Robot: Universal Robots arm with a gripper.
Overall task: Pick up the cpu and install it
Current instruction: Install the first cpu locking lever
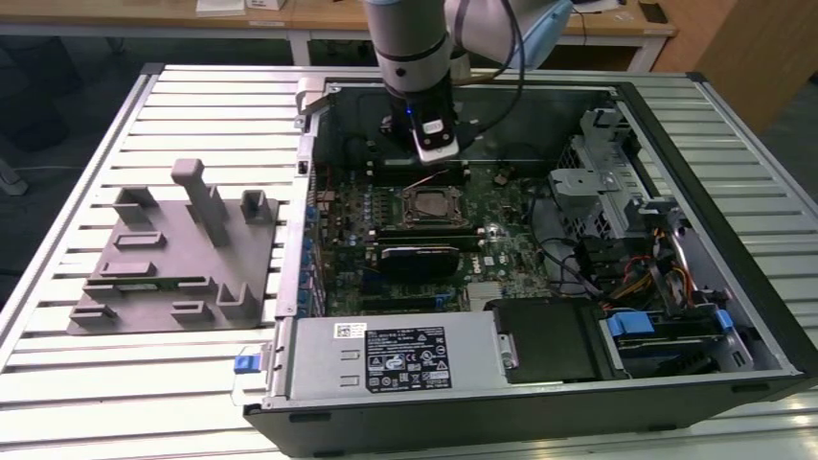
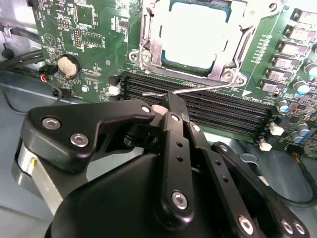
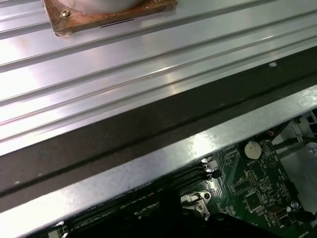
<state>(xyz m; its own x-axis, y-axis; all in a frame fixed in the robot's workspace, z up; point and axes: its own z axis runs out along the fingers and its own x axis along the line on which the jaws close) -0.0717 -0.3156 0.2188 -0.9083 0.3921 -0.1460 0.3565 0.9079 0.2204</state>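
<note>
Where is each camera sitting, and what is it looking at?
Exterior view: off the arm, above the table, looking down into the open computer case; the arm and gripper hang over the motherboard.
Second wrist view: on the arm, behind the black gripper, facing the cpu in its socket.
First wrist view: on the arm, looking across the case's edge at the ribbed table.
Both wrist views share the round coin battery.

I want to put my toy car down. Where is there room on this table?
The ribbed metal table is bare in front of the grey holder tray, and behind it beside the computer case. Inside the case it is crowded: green board, wires, and the gripper.
</note>
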